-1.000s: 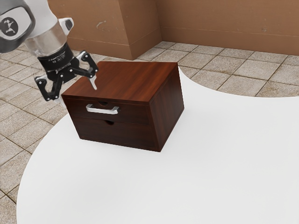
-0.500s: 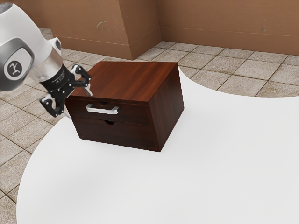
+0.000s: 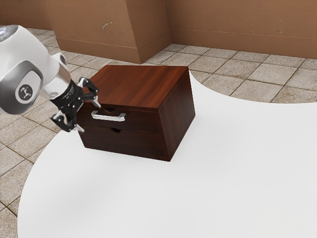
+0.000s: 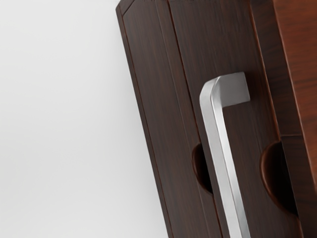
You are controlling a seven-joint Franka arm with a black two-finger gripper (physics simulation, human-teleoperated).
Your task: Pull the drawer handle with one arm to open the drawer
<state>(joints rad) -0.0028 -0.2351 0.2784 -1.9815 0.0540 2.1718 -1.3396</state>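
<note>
A white table (image 3: 223,188) carries a dark wooden cabinet (image 3: 143,84) with two drawers, the lower drawer (image 3: 133,141) and the upper drawer (image 3: 141,121), both flush with the front and closed. The upper one bears a silver handle (image 3: 108,117) (image 4: 223,163), just beside the gripper (image 3: 88,117) at its 3 o'clock in the exterior view. The fingers are spread wide and hold nothing, near the cabinet's front corner. A tiled floor (image 3: 247,69) and a brown wall (image 3: 237,20) lie behind.
</note>
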